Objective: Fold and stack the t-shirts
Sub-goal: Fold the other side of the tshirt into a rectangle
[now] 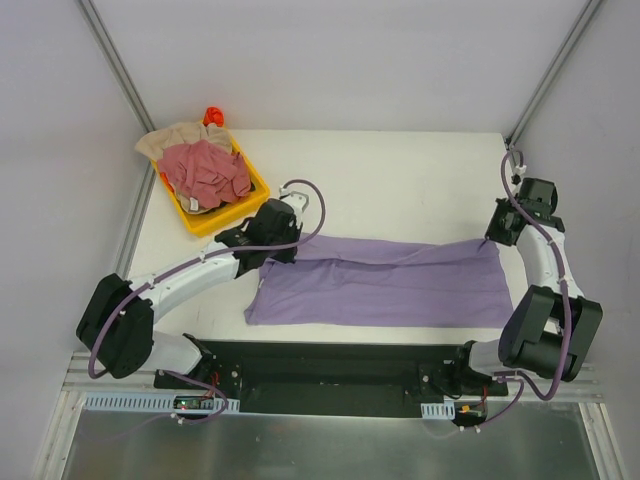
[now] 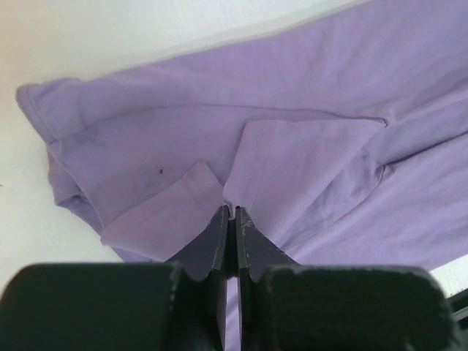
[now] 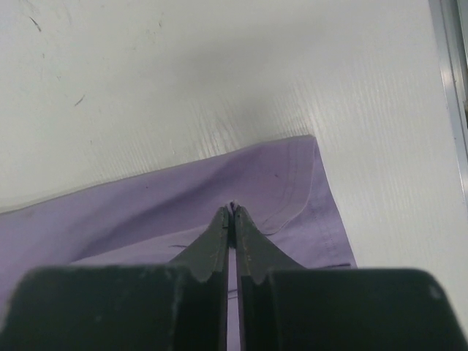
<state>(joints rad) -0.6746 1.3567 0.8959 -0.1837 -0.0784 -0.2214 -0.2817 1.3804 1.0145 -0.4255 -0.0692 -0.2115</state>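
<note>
Tray (image 1: 225,217) of yellow plastic is filled with pink-red cloth shirt (image 1: 205,168) and beige cloth shirt (image 1: 168,139); lavender cloth shirt (image 1: 390,285) is pinched by left gripper (image 2: 232,212) and right gripper (image 3: 232,208).

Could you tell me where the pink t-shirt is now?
In the top view, the crumpled dusty-pink cloth t-shirt lies in the yellow plastic tray at the table's far-left corner.

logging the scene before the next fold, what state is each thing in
lavender t-shirt: held edge lifted off table, partly folded
yellow tray: holds two shirts
pink-red t-shirt: crumpled, in tray
beige t-shirt: crumpled, under the pink-red one
left gripper: shut on lavender t-shirt
right gripper: shut on lavender t-shirt
</note>
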